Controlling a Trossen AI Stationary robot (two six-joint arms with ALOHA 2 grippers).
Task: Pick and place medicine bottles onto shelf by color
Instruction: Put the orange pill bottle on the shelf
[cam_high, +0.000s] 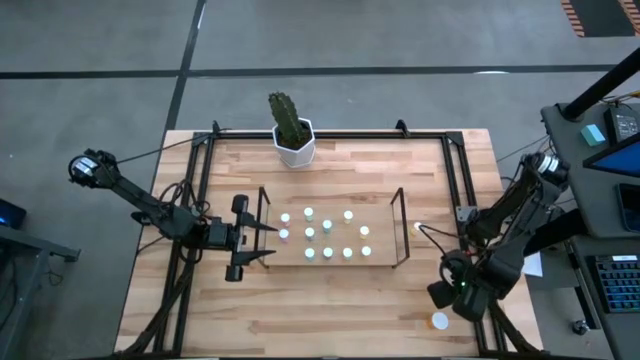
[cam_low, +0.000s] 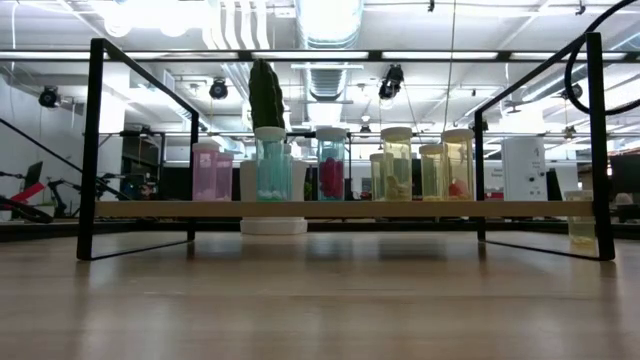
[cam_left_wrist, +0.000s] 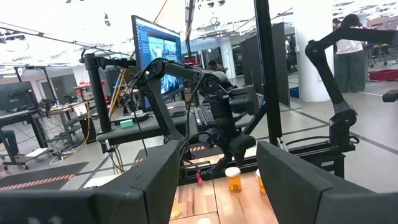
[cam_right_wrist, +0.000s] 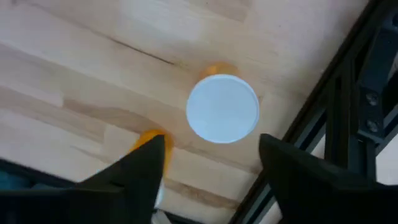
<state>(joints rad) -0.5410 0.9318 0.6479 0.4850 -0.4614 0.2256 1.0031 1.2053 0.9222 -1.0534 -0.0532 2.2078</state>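
On the shelf: I count about 10 medicine bottles (cam_high: 327, 238) with white caps standing on the shelf (cam_high: 399, 230), in the middle of the worktop (cam_high: 340, 300).
Colors from the low view: pink bottles (cam_low: 207, 172) sit at one end, blue-green ones (cam_low: 271, 165) next, and yellow ones (cam_low: 396, 163) toward the other end. They look sorted.
Still left: I see 2 orange bottles (cam_high: 439, 321) on the worktop by the near right corner, well apart from the shelf. 1 more small bottle (cam_high: 418, 229) stands just outside the shelf's right end.
Right end effector: my right end effector (cam_right_wrist: 211, 168) hangs over an orange bottle (cam_right_wrist: 222, 108), fingers spread apart, grasping nothing.
Left end effector: my left end effector (cam_high: 262, 243) waits at the shelf's left end, fingers apart and released.
How far: I think most of the job is done, with about 3 bottles to go.
Other thing: a cactus pot (cam_high: 294, 145) sits at the far edge.
Writing: I can read no labels or brand names on any bottle.
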